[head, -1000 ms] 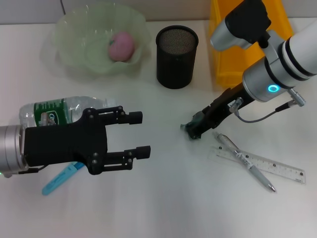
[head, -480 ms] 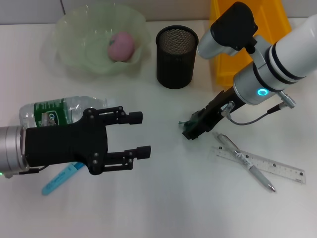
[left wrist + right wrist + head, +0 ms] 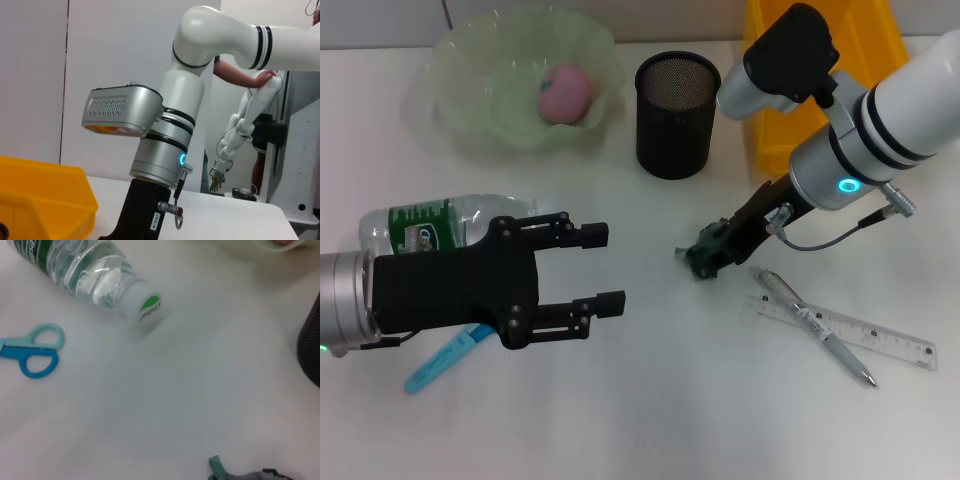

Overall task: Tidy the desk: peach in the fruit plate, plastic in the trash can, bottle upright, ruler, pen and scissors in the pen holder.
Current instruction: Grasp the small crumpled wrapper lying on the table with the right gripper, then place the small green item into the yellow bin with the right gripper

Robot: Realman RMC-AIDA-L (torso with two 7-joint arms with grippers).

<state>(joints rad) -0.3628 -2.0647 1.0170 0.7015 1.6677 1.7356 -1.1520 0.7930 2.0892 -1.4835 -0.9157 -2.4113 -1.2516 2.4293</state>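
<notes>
trash can [image 3: 820, 70]: yellow bin at the far right of the counter [image 3: 650, 400], just beyond the right arm.
left gripper [image 3: 610, 268]: fingers spread wide, holding nothing, hovering left over the lying bottle [image 3: 440, 225].
right gripper [image 3: 705, 255]: closing on the plastic [image 3: 695, 255] low over the counter, so it's the nearer arm, and the bin lies far-right of it.

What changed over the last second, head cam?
The right gripper slid a little toward the robot's left, closing on the plastic scrap, as its arm shifted the same way. Left gripper stayed open and parked above the lying bottle. Pen, ruler, peach unmoved.
</notes>
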